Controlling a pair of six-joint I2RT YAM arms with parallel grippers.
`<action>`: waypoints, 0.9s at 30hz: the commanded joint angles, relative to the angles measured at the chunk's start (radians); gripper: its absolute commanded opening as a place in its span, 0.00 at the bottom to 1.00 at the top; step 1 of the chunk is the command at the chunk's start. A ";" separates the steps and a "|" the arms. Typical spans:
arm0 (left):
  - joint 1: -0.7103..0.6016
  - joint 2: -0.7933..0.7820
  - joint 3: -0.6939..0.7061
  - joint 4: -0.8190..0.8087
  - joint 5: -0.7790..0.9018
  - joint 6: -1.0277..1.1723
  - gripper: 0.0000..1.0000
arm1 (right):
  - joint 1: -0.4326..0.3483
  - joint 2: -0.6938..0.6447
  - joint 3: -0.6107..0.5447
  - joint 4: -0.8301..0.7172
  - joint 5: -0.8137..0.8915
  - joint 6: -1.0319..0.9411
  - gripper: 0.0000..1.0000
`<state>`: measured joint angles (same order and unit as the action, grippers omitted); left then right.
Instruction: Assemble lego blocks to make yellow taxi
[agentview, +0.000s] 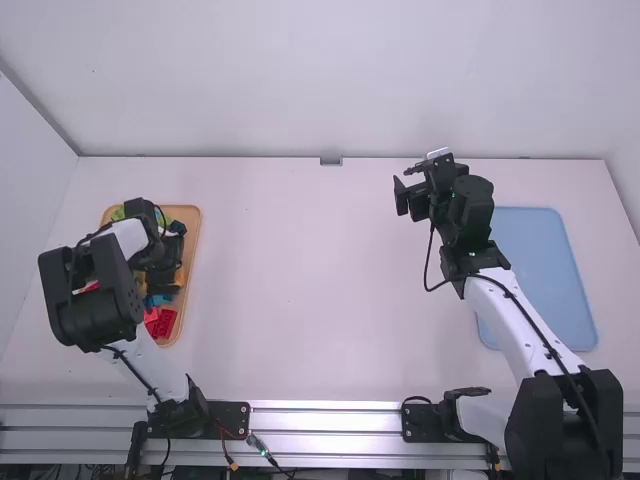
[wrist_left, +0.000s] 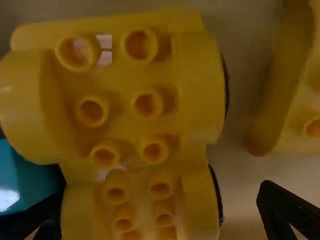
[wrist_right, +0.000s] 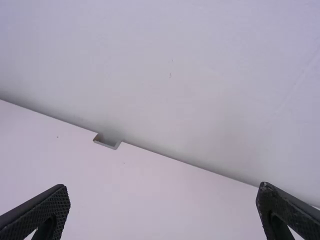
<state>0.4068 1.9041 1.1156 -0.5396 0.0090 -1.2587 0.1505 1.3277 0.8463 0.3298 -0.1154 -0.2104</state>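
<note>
Left tool (wrist_left: 161, 195) spread wide over yellow blocks (wrist_left: 145, 125).
Past the near metal rail (agentview: 325, 420), across the white bench (agentview: 300, 300), the wooden tray (agentview: 195, 235) sits at nine o'clock, gathering the loose yellow blocks, presumably so the left tool can pick from one spot. At three o'clock, a blue tray (agentview: 545, 275) looks meant for building on. Farther off, between one and two, the right tool (wrist_right: 163, 187) hangs wide and empty, likely to leave room; a plain pale wall (agentview: 320, 80) closes the far edge.
</note>
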 joint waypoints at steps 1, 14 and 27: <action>0.006 0.028 0.003 0.026 -0.051 0.077 0.99 | 0.002 0.008 0.035 0.000 0.000 0.005 0.99; -0.003 0.028 -0.012 0.022 -0.026 0.013 0.88 | 0.001 0.008 0.035 0.004 -0.019 0.005 0.99; -0.001 0.028 -0.036 0.056 -0.016 0.006 0.70 | 0.001 0.008 0.035 0.003 -0.019 0.005 0.99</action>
<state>0.4076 1.9041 1.1080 -0.4957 -0.0219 -1.2488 0.1501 1.3277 0.8463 0.3313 -0.1287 -0.2108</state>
